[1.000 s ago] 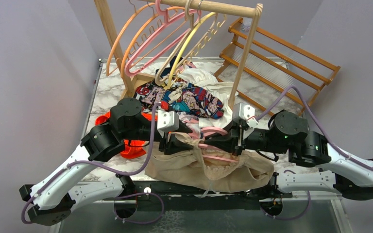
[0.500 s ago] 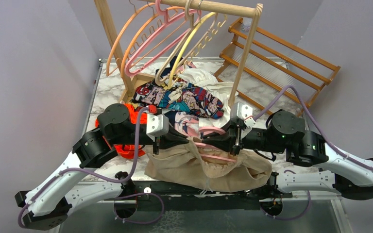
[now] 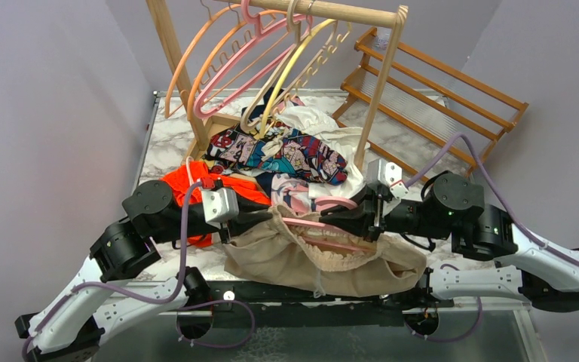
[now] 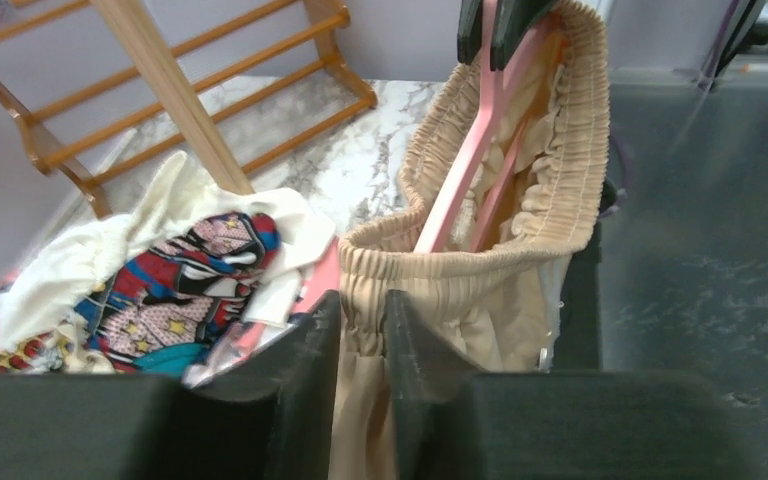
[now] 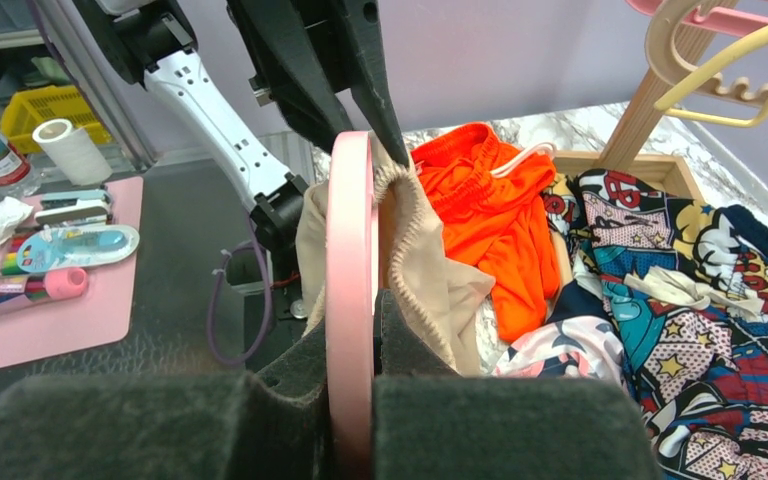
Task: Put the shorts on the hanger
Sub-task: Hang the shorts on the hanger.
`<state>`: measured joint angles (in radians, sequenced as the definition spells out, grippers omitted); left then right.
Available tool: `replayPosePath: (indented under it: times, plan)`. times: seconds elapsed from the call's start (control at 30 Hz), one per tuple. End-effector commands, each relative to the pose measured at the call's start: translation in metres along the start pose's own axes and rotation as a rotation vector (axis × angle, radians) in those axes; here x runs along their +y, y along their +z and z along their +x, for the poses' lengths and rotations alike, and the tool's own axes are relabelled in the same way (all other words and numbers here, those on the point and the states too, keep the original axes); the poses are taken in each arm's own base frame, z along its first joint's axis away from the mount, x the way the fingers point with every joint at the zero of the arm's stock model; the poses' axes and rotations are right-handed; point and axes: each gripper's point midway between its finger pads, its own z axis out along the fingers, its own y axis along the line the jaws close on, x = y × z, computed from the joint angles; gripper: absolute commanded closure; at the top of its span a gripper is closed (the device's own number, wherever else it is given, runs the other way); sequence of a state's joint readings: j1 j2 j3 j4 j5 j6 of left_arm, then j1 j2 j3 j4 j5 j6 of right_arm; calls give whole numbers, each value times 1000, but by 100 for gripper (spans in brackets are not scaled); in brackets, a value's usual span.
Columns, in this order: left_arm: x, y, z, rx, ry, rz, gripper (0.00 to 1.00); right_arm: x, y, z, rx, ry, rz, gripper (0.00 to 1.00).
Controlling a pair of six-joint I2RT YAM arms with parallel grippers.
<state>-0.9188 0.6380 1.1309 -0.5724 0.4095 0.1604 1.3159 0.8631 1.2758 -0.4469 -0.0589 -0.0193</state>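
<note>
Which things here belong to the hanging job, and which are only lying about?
Job: beige shorts, pink hanger, left hand gripping the waistband, right hand gripping the hanger.
Lying about: orange garment, comic-print cloth, wooden rack.

My gripper [image 5: 352, 335] pinches the pink hanger [image 5: 351, 215]; the beige shorts [image 5: 428, 275] bunch against its right side, an orange garment [image 5: 495, 215] beyond.

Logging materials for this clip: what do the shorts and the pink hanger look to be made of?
The shorts: soft cloth, weave unclear, matte beige; the gathered waistband and limp folds show it. The hanger: likely rigid plastic, smooth pink with a faint sheen; its bar runs straight and even.
</note>
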Motion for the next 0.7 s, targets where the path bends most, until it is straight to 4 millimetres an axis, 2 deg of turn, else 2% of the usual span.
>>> replayPosePath:
  times: [0.0,0.07,0.17,0.43,0.57,0.67]
  plan:
    - [-5,-8,11,37,-25,4,55,4,-5,-20,-72,7,-16,99]
    - [-12,-11,0,8,-27,36,33,4,-4,-19,-69,7,-17,99]
    - [-16,-12,-17,-30,-22,63,24,5,-1,-19,-70,7,-21,99]
    - [-24,-2,-45,-88,-8,156,17,7,9,-16,-62,8,-35,99]
    - [-29,13,-48,-92,-23,226,16,6,12,-18,-72,7,-30,99]
    - [-34,25,-42,-83,-45,282,18,6,15,-20,-77,4,-32,99]
